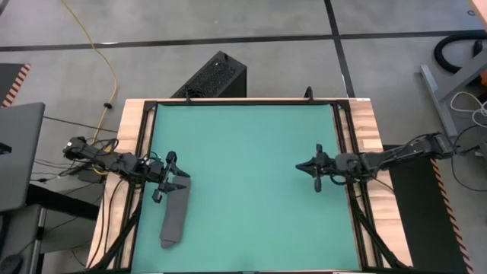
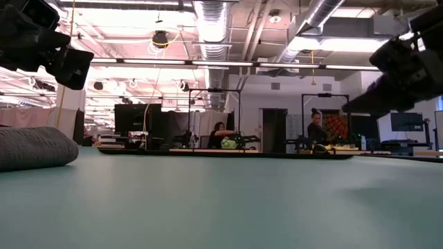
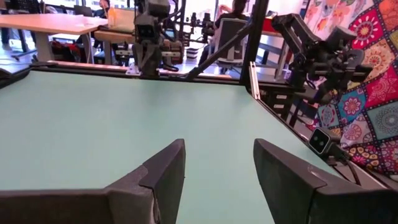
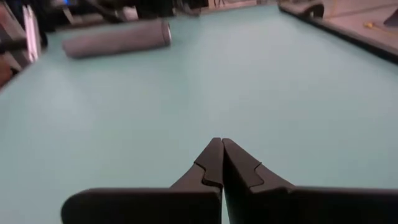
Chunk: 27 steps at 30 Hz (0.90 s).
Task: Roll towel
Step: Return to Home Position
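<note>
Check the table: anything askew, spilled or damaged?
Nothing stands out. The towel lies rolled, slightly diagonal, at the left side of the teal mat. The left end effector hangs open above one end of it, not touching; the right end effector is shut over the mat's right side.

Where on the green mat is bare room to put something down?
The mat is bare between the left gripper and the right gripper, and along its far edge. Crowded only at the left side, where the rolled towel lies by the left gripper.
</note>
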### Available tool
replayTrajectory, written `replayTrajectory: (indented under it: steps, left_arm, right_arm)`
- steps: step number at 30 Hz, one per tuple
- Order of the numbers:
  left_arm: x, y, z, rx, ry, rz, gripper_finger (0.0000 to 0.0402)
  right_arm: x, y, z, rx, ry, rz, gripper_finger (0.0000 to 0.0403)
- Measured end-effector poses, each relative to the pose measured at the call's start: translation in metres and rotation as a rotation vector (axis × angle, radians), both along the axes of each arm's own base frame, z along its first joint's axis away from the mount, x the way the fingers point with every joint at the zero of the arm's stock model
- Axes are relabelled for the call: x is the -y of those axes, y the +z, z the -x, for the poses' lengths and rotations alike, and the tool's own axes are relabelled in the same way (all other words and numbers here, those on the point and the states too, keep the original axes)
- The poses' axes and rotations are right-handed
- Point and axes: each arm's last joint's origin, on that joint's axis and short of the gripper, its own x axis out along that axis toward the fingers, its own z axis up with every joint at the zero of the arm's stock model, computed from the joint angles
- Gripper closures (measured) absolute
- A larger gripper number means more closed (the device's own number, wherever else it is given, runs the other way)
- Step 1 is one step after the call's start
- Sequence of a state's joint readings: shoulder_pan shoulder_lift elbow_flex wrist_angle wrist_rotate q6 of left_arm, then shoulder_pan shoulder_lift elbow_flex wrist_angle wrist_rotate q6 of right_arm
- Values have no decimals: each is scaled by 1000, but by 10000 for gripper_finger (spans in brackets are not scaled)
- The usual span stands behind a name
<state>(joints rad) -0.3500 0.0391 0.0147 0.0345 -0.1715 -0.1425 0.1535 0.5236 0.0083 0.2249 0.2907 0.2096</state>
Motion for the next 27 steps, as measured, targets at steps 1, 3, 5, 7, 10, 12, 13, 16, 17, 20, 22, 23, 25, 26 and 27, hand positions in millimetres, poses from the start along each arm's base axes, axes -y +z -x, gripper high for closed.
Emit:
replayTrajectory:
  steps: [1,3,5,7,10,12,13,16,17,20,22,23,25,26,27]
  left_arm:
    - [0,0,0,0,0,0,221]
    - [0,0,0,0,0,0,221]
    - [0,0,0,0,0,0,221]
    - [0,0,0,0,0,0,221]
    - [0,0,0,0,1,0,221]
    - [0,0,0,0,1,0,221]
    - [0,0,0,0,1,0,221]
    - [0,0,0,0,1,0,221]
    - [0,0,0,0,1,0,221]
    - [0,0,0,0,1,0,221]
    - [0,0,0,0,1,0,221]
    - [0,0,0,0,1,0,221]
    - [0,0,0,0,1,0,221]
    - [0,0,0,0,1,0,221]
    - [0,0,0,0,1,0,221]
  right_arm:
    - [0,-2,0,-17,0,3,381]
    - [0,-4,1,-47,0,7,381]
    - [0,-6,2,-70,0,11,381]
    - [0,-9,3,-93,0,14,381]
    - [1,-10,4,-111,0,17,381]
    - [1,-11,4,-118,0,18,381]
    - [1,-11,4,-119,0,18,381]
    - [1,-11,4,-119,1,18,381]
    - [1,-11,4,-119,1,18,381]
    - [1,-11,4,-119,1,18,381]
    - [1,-11,4,-119,1,18,381]
    - [1,-11,4,-120,1,18,381]
    - [1,-11,4,-119,1,18,381]
    - [1,-11,4,-119,1,18,381]
    - [1,-11,4,-120,1,18,381]
